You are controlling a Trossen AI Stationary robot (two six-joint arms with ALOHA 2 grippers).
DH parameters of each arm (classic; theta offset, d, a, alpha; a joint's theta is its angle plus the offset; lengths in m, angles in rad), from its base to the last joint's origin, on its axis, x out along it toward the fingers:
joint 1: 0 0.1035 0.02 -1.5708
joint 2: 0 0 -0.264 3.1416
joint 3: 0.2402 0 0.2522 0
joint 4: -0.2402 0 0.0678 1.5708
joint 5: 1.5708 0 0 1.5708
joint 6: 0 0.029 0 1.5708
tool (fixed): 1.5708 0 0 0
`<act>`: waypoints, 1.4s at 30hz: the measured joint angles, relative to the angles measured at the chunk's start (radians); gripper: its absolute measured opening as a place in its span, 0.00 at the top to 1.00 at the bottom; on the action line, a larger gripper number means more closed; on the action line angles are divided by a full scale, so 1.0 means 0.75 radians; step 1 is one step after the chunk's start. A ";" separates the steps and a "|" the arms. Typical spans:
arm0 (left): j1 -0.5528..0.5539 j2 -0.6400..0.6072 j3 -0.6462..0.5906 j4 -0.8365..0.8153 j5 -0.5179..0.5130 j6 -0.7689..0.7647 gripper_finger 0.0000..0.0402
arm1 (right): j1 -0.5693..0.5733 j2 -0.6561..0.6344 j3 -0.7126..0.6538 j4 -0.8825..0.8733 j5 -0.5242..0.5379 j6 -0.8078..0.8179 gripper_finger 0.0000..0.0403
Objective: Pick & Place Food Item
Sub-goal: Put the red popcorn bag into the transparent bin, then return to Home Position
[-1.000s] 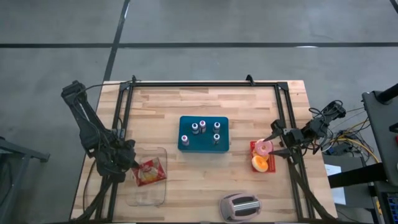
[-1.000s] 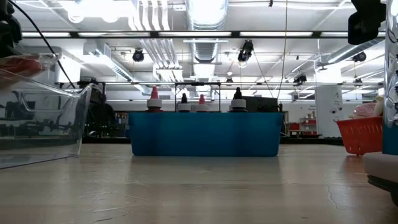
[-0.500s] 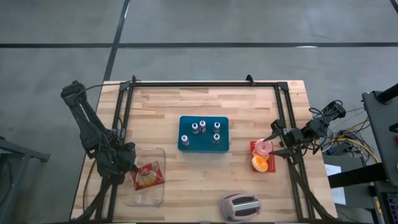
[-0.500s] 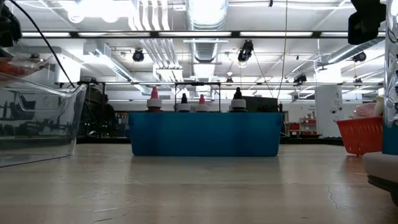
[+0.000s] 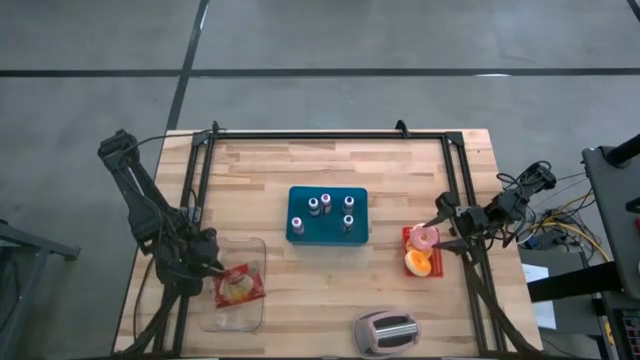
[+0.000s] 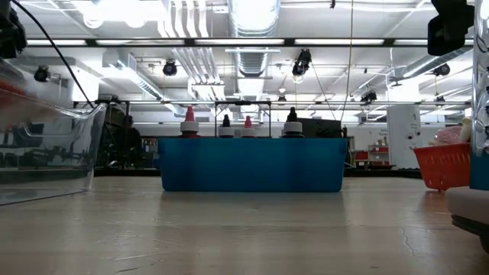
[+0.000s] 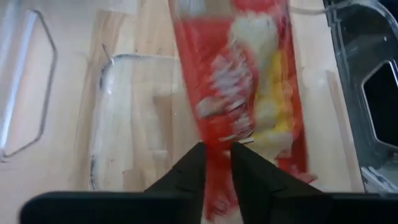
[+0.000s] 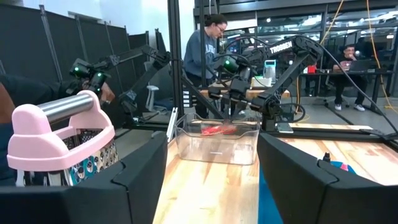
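Note:
A red snack bag (image 5: 240,287) with yellow print sits tilted in the clear plastic container (image 5: 262,246) at the table's near left. It shows as a blurred streak in the left wrist view (image 7: 249,93). My left gripper (image 5: 212,268) is over the container's left wall, pointing steeply down. Its fingers (image 7: 216,149) stand a narrow gap apart, with the bag's edge between them. My right gripper (image 5: 446,226) waits open and level at the right edge, beside the red basket (image 5: 408,236) of food. My left gripper has the bag's nearest edge (image 7: 217,163) lying in the narrow gap between its two fingers, which slant down from above. The bag is blurred while the fingers are sharp. I cannot tell whether the fingers touch it.
A blue bin (image 5: 327,215) with several small bottles stands mid-table. A pink basket with a metal handle sits at the near edge. The red basket holds a pink donut (image 5: 425,237) and an orange item (image 5: 418,262). People and other arms show in the room beyond the table.
The red bag has sunk from the container's rim height down into the container and shifted a little toward the table's near edge. My left gripper has stayed in place with a slight roll of the wrist.

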 joint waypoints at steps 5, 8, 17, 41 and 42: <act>0.000 -0.003 0.000 -0.024 -0.032 -0.032 0.69 | 0.000 0.000 0.000 -0.001 0.000 -0.001 0.38; 0.000 -0.007 0.000 -0.023 -0.079 -0.004 0.62 | 0.000 0.000 0.000 -0.002 -0.001 -0.001 0.38; -0.001 -0.009 0.000 0.014 -0.319 0.112 0.58 | 0.000 0.000 0.000 -0.008 -0.002 -0.021 0.39; 0.020 -0.040 -0.075 0.908 -0.447 0.883 0.58 | 0.001 -0.001 0.107 -0.072 -0.092 -0.038 0.37; 0.021 -0.050 -0.100 0.993 -0.437 0.955 0.58 | 0.001 -0.001 0.130 -0.112 -0.095 -0.042 0.37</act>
